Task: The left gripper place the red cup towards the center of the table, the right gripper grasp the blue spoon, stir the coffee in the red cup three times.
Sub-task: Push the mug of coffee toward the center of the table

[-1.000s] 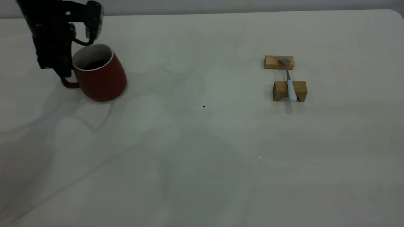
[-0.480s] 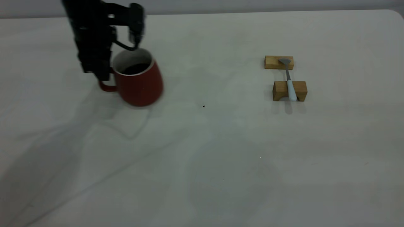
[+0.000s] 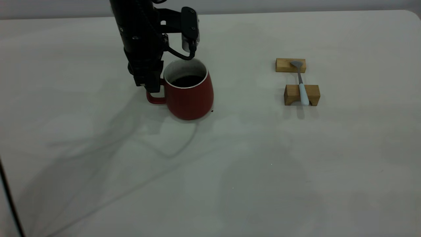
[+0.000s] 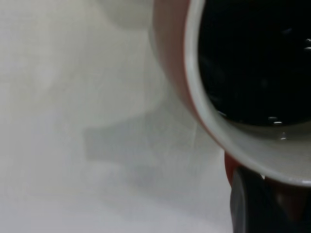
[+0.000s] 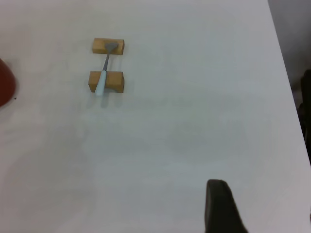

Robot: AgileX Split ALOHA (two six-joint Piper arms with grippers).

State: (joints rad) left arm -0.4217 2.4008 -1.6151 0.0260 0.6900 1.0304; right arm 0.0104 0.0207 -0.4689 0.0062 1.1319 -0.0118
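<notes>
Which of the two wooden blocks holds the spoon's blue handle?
The arched block nearer the camera; the flat block behind it carries the blue spoon's metal bowl.

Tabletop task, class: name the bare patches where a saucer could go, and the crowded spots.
Free: between dark red ceramic mug and wooden blocks; the whole near half of the off-white table. Crowded: around the black left gripper at the mug's handle.

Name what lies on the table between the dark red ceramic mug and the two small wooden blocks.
Only bare off-white tabletop lies between the dark red ceramic mug and the small wooden blocks, in the exterior view.
</notes>
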